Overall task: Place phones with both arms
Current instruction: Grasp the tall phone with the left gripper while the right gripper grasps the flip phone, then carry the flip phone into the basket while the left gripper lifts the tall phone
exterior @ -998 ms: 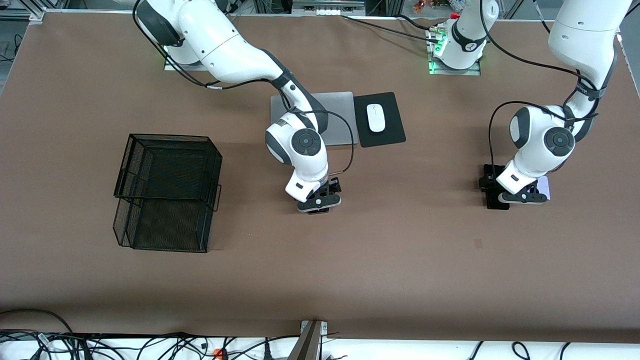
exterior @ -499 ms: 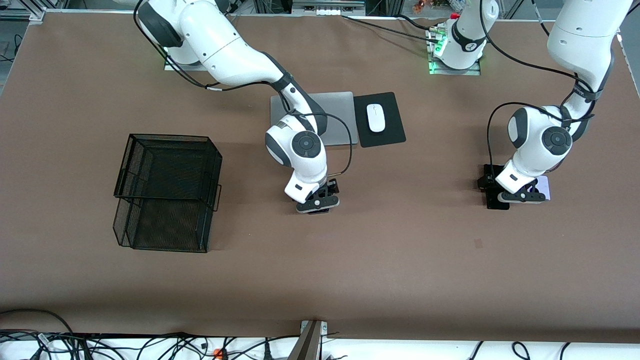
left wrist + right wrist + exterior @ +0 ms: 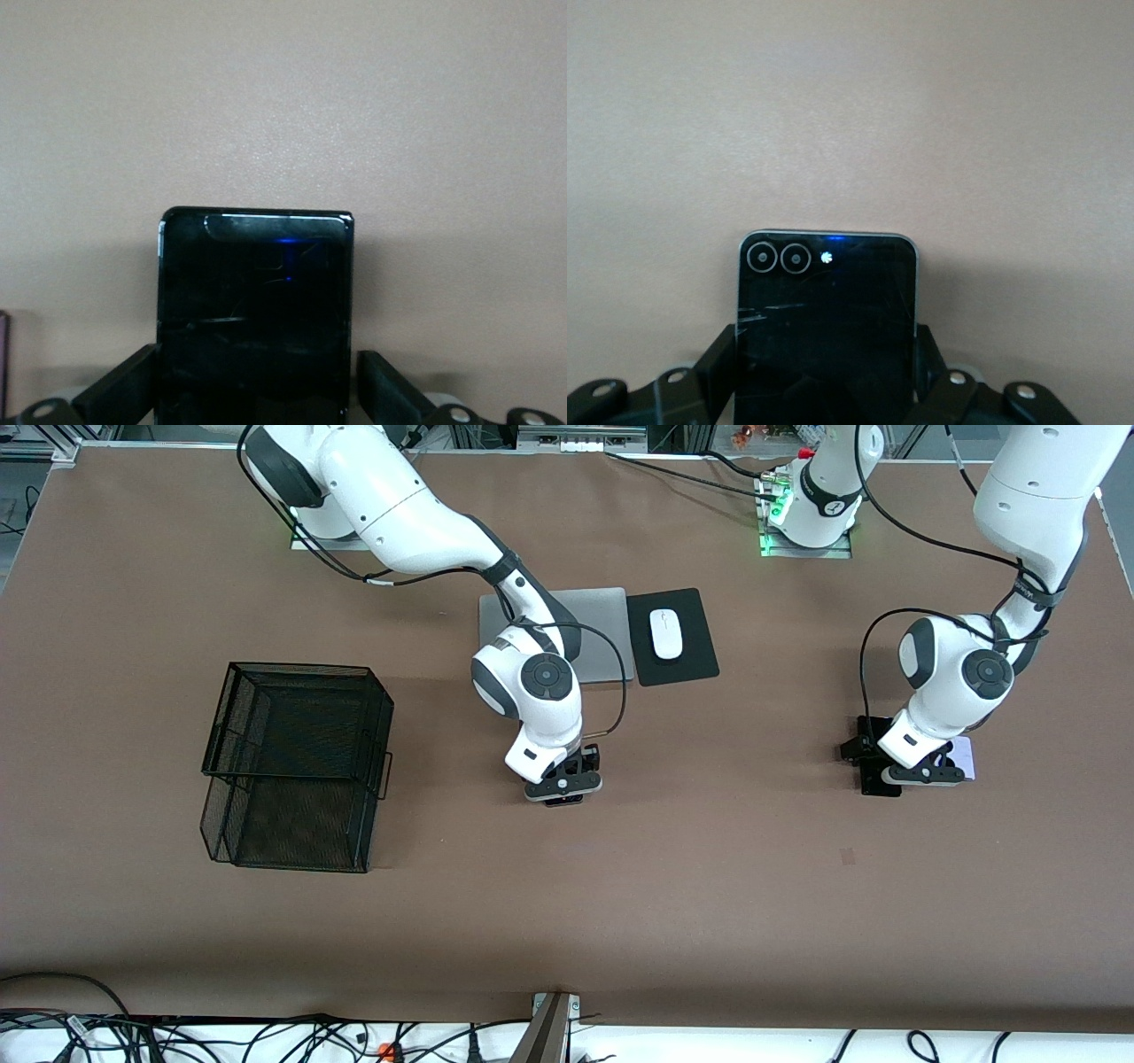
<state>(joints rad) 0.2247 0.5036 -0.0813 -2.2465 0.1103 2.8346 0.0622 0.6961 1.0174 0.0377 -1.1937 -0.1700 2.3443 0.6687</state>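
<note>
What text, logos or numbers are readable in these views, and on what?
None can be read.
Black flip phone in the right wrist view: two camera rings and a small white dot, no lettering.
Long black phone in the left wrist view: dark glass with a blue glint, no lettering.
Left arm's link near its base: a small mark, too small to read.
Mouse, laptop, wire basket: no visible text.

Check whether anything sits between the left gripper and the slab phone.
Nothing visible does. The left gripper is open and straddles the slab phone, one finger at each long side, with only bare table past the phone's end. The lavender phone lies beside the slab phone, outside the fingers.
</note>
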